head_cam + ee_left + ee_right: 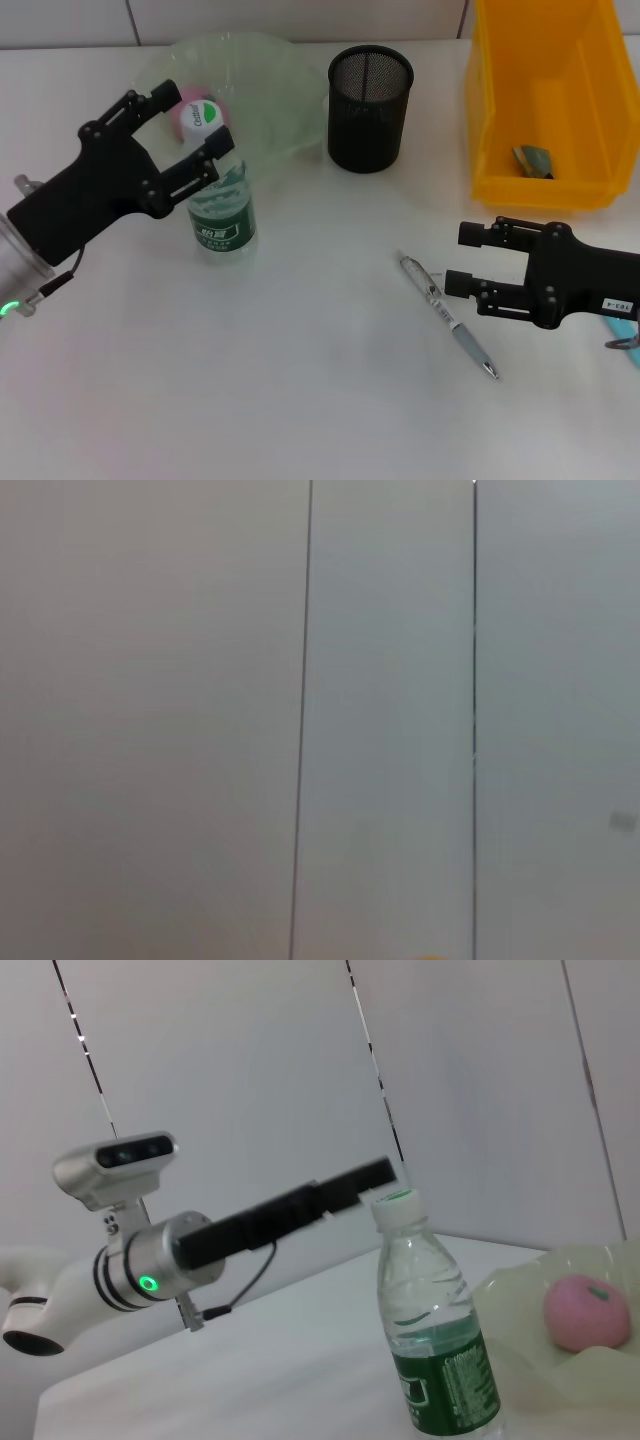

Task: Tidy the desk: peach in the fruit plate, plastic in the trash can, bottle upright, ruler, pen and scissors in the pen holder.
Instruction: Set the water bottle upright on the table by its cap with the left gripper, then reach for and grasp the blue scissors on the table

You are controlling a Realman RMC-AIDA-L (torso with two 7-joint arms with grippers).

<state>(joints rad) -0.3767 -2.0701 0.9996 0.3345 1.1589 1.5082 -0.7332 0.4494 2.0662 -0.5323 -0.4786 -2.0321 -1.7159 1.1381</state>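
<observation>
A clear water bottle (222,215) with a green label stands upright on the white table; it also shows in the right wrist view (435,1345). My left gripper (195,118) is open, one finger on each side of the bottle's white cap (203,114). A pink peach (587,1312) lies in the translucent green fruit plate (265,75). A silver pen (448,315) lies on the table just left of my right gripper (470,260), which is open and empty. The black mesh pen holder (370,95) stands behind. The left wrist view shows only wall.
A yellow bin (545,100) at the back right holds a crumpled item (533,160). A light blue object (618,327) shows partly from under my right arm at the right edge. The left arm (150,1260) reaches in from the left.
</observation>
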